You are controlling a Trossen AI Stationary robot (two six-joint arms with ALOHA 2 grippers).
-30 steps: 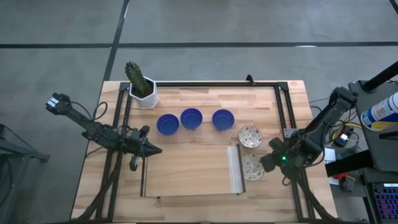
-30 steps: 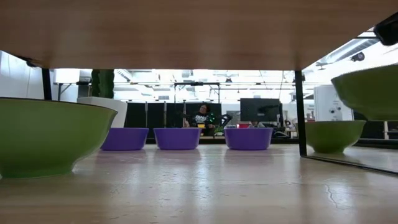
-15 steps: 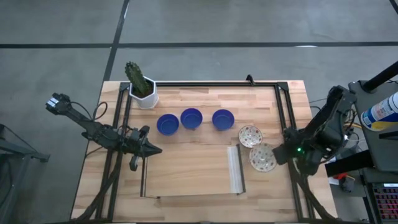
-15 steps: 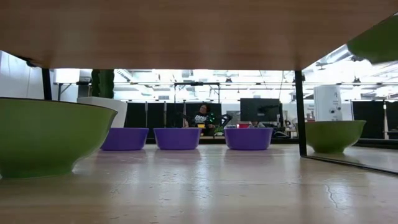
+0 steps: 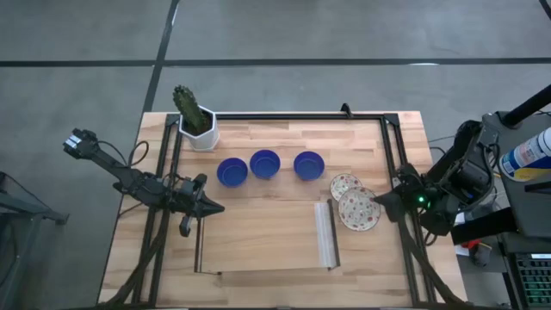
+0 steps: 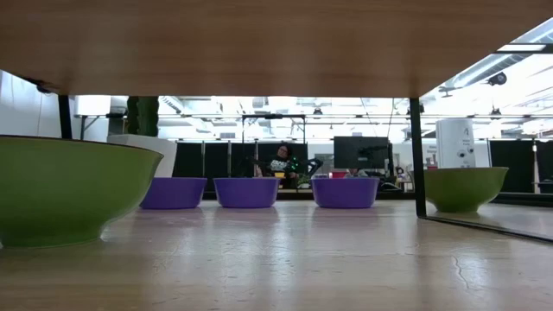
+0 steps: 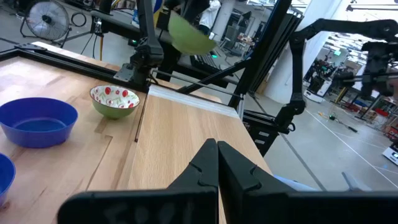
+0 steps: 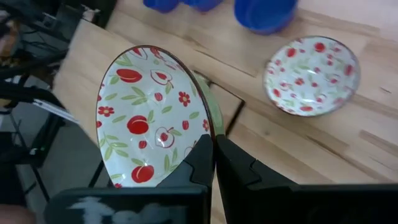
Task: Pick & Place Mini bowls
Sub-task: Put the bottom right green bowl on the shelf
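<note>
Mini bowl in white with a red-and-green fruit and floral print (image 8: pixel 152 121) is sitting clamped by its rim between the right gripper (image 8: pixel 214 163) fingers, lifted off the wooden table (image 5: pixel 267 232) and overlapping, in the high view, the second patterned mini bowl (image 5: pixel 344 184) resting near the table's right edge. Three glossy blue mini bowls (image 5: pixel 264 164) are lying in a row to its left, beside the cactus in a white hexagonal pot (image 5: pixel 196 120). The left gripper (image 7: pixel 217 149) is hanging pinched closed and empty over the table's left side. No readable writing is showing.
</note>
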